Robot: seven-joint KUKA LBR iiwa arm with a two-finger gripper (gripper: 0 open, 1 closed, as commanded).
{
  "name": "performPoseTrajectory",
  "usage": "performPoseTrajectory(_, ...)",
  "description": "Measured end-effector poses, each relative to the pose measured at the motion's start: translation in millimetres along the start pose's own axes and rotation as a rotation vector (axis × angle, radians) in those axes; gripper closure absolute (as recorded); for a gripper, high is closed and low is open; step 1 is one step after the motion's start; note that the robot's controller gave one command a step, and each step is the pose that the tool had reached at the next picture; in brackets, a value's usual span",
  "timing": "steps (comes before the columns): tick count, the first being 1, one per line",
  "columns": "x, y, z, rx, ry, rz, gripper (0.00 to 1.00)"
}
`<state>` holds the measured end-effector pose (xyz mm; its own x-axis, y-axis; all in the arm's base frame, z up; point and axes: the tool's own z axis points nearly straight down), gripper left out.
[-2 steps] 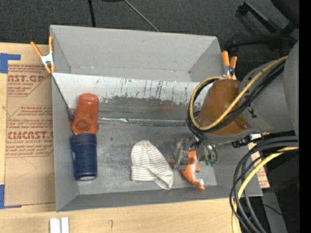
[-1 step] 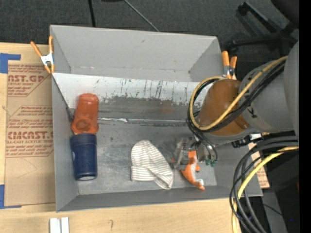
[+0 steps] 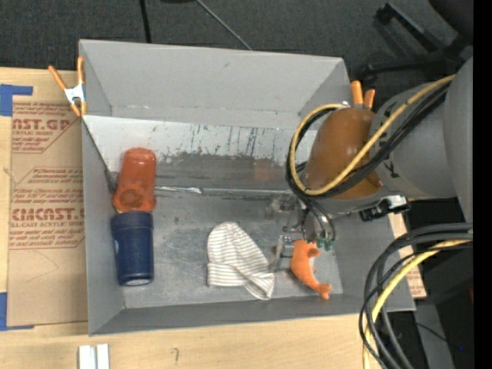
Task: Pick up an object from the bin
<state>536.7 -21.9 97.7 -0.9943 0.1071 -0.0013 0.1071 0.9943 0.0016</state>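
My gripper hangs low at the bin's right side, under the orange cover on the wrist. Directly below it, touching or nearly touching its lower end, lies a small orange toy with a curved body and a pointed tail toward the front right corner. Whether the toy's top end is gripped cannot be made out. A crumpled white cloth with thin grey stripes lies just left of the toy on the bin floor.
Along the left wall an orange plastic cylinder lies end to end with a dark blue cup. The arm and its yellow and black cables come in over the right rim.
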Motion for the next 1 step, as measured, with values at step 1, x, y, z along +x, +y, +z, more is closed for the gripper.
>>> performPoseTrajectory(1, 0.1, -0.1, 0.1, 0.0, 0.0, 0.0, 0.0)
